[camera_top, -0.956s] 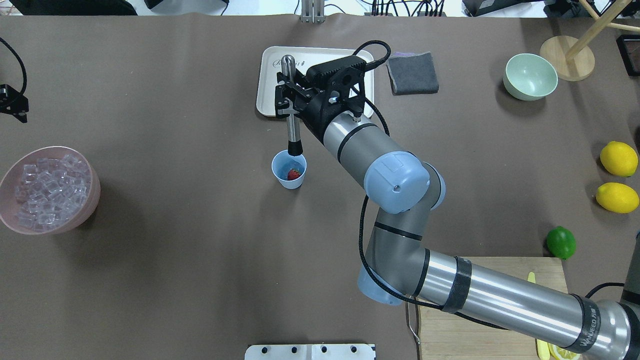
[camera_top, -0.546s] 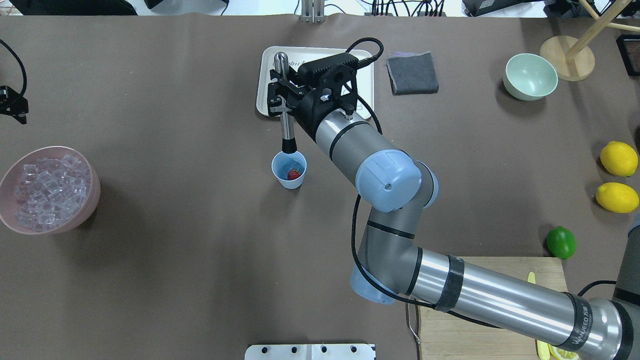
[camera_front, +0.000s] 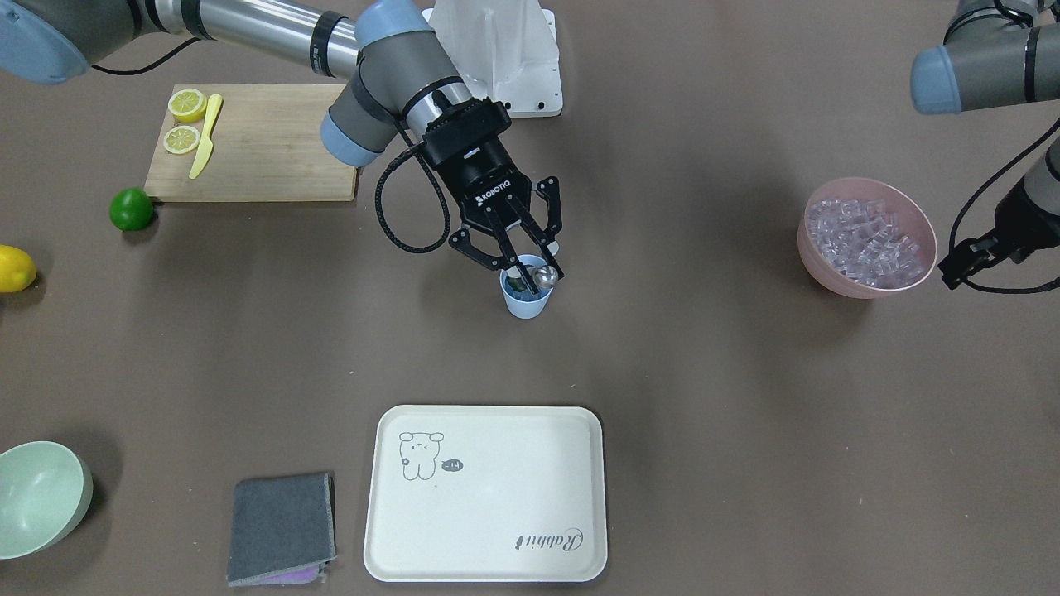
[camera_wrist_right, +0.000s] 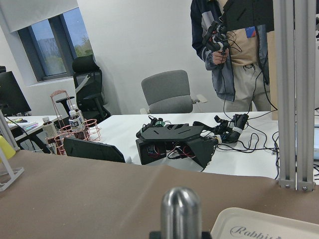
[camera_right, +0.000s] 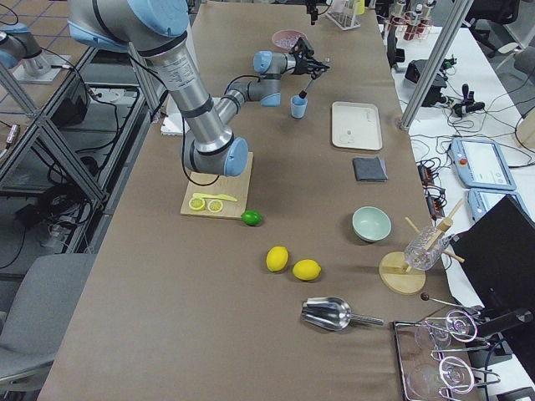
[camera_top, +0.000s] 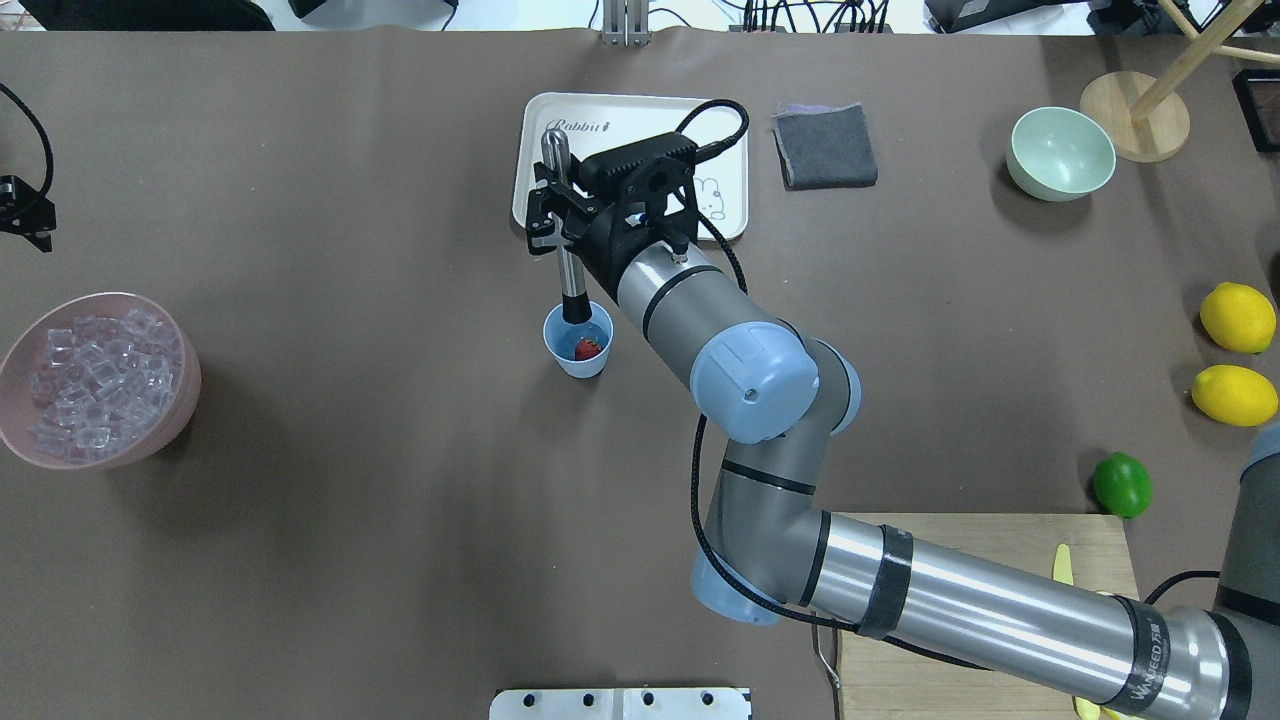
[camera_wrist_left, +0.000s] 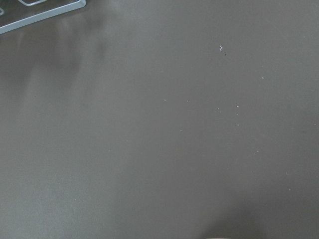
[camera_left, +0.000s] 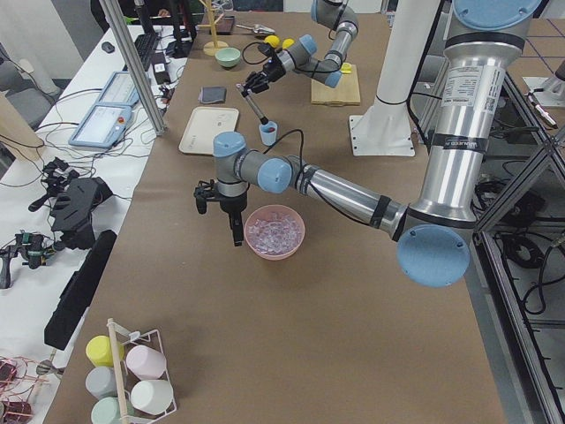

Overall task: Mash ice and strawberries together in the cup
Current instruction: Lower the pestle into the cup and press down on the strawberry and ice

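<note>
The light-blue cup (camera_top: pixel 570 362) stands at mid-table with a dark-red strawberry (camera_top: pixel 588 348) inside. My right gripper (camera_top: pixel 560 212) is shut on a steel muddler (camera_top: pixel 567 265), held nearly upright. Its black tip sits just inside the far side of the cup's mouth, beside the berry. From the front, the right gripper (camera_front: pixel 531 273) hangs directly over the cup (camera_front: pixel 527 306). Ice (camera_top: pixel 95 385) shows only in the pink bowl (camera_top: pixel 190 385) at far left. My left gripper (camera_front: pixel 961 263) hovers beside that bowl (camera_front: pixel 828 277). Its jaws stand wide open.
A cream tray (camera_top: pixel 725 205) lies behind the cup, a grey cloth (camera_top: pixel 825 147) to its right. A pale green bowl (camera_top: pixel 1060 153), two lemons (camera_top: pixel 1238 317), a lime (camera_top: pixel 1122 485) and a cutting board (camera_top: pixel 900 690) fill the right side. A person (camera_wrist_right: pixel 234 50) stands beyond the table.
My right gripper has shifted left with the muddler, and the black tip has dropped from above the cup's rim into its mouth. The left arm has stayed put.
</note>
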